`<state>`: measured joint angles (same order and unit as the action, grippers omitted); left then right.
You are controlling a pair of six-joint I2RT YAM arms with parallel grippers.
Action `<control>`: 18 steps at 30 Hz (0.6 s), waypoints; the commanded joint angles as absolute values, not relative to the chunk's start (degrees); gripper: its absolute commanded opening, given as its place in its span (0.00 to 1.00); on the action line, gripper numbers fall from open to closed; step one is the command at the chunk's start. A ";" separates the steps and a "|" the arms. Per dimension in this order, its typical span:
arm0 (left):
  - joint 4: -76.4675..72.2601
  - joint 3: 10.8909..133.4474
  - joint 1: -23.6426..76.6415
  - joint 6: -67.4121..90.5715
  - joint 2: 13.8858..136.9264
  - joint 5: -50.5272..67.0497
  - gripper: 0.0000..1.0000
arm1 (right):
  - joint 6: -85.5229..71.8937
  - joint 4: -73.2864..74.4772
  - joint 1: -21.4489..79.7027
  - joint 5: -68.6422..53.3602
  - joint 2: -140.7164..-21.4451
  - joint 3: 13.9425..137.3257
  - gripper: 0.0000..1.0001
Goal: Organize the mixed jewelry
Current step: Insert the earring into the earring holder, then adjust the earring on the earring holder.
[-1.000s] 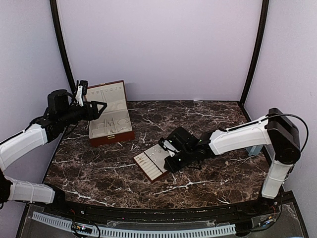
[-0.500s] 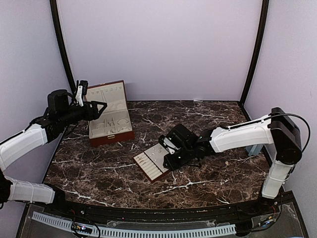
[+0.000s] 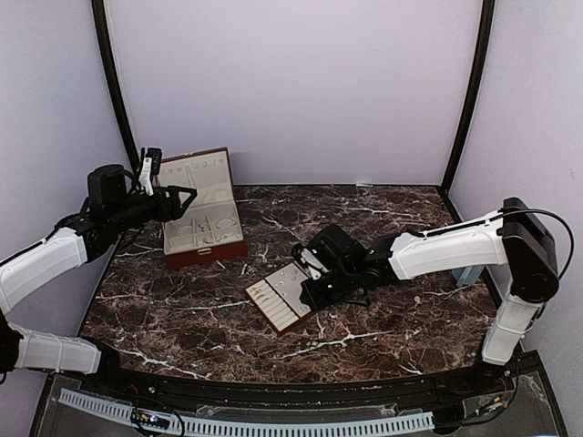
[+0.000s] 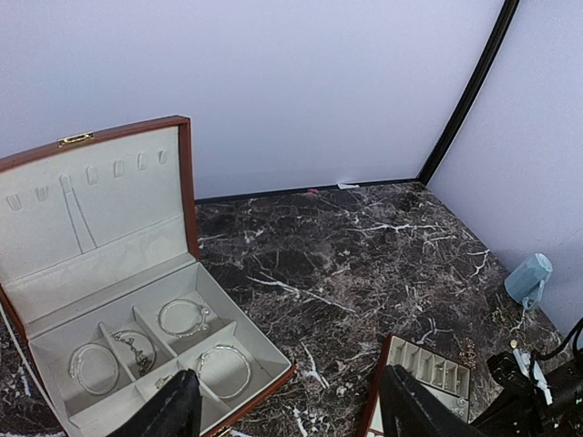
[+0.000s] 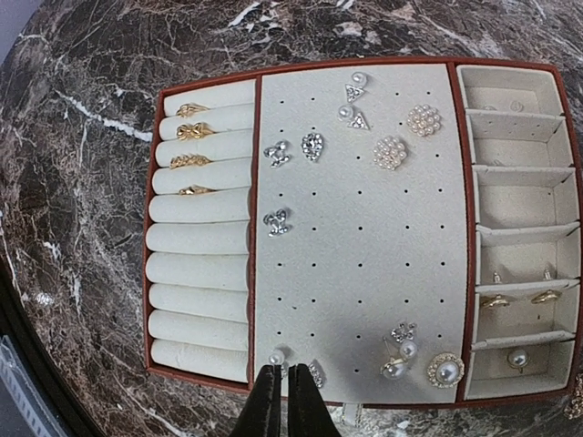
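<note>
Showing the cream slotted tray (image 5: 364, 237) from the right wrist: the mixed jewelry (image 5: 390, 153) lies in it, with four gold rings (image 5: 191, 135) in the ring rolls at 9 o'clock, pearl and silvery studs scattered over the pierced centre panel, and gold pieces plus one pearl in the lower cells at 3 o'clock. The right gripper (image 5: 278, 405) stands at the tray's 6 o'clock edge, fingers drawn almost together just below a small pearl stud; whether they pinch anything cannot be told. At 10 o'clock from the tray on the marble table (image 3: 401, 309), the open reddish-brown box (image 3: 202, 256) holds bracelets (image 4: 182, 317) in its cream compartments. The left gripper (image 4: 287, 391) hovers by the box, jaws wide apart and empty.
</note>
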<state>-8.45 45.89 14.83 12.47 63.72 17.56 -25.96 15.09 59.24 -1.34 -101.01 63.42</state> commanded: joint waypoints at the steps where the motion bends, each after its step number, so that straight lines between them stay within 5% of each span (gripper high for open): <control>1: -8.61 44.82 14.50 12.74 63.02 18.26 0.70 | -26.48 12.54 59.41 -2.35 -102.48 62.44 0.05; 18: -8.66 44.82 14.50 12.74 63.10 18.33 0.70 | -27.52 11.58 59.40 -1.61 -104.61 60.84 0.03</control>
